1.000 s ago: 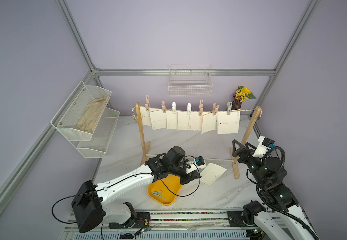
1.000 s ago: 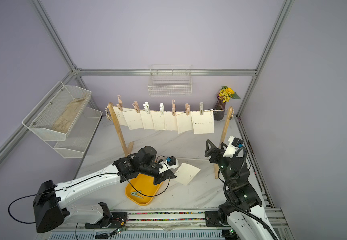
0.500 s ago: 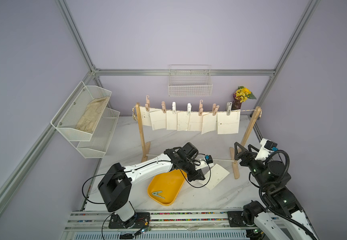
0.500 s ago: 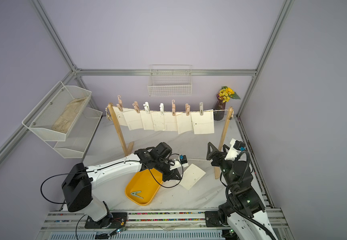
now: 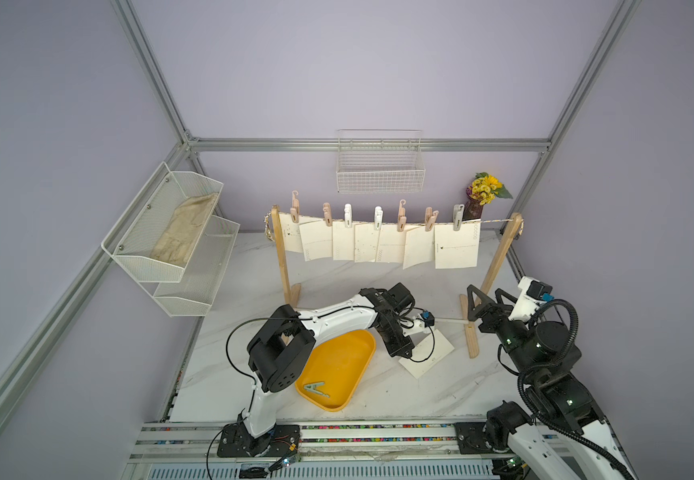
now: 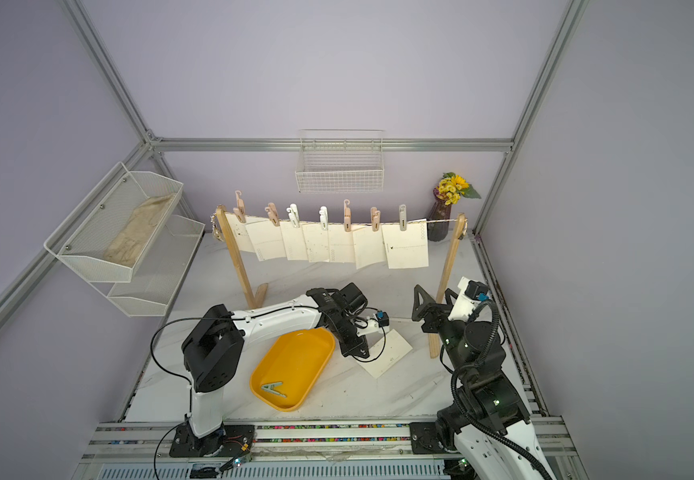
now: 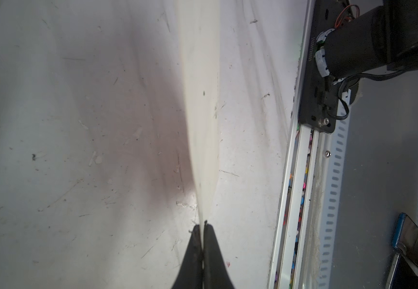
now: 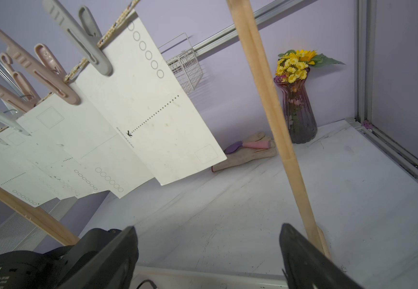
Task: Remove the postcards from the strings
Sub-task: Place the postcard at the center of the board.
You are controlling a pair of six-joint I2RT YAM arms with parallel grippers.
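Seven postcards [image 5: 378, 245] hung in an overlapping row from the string [image 5: 491, 221]. Each was under a plastic clothespin [image 5: 402, 216], between two wooden posts [image 5: 499, 257] toward 12 o'clock on the bench [image 5: 328, 284]. An eighth postcard [image 5: 428, 357] was off the line, at about 5 o'clock from the row. The left gripper [image 5: 404, 353] had its jaws pressed together on one edge of it. Whether its far end touched the bench could not be told. The right gripper [image 5: 486, 296] stood with jaws wide apart, high above the bench beside the 3 o'clock post.

A yellow tray [image 5: 339, 357] lay at 6 o'clock, just beside the held card, with one grey-green clothespin [image 5: 315, 388] in it. At 9 o'clock a two-tier mesh shelf [image 5: 145, 266] carried a tan cloth [image 5: 185, 228] in its upper tier. A wire basket [image 5: 380, 178] hung on the back wall at 12 o'clock. A purple vase [image 8: 299, 112] at 1 o'clock held yellow flowers [image 8: 295, 62].

In the right wrist view the nearest hanging card bore a row of six small circles, a dotted line ending in a dark mark, and a square outline. A line of print beside the mark was too small to read.
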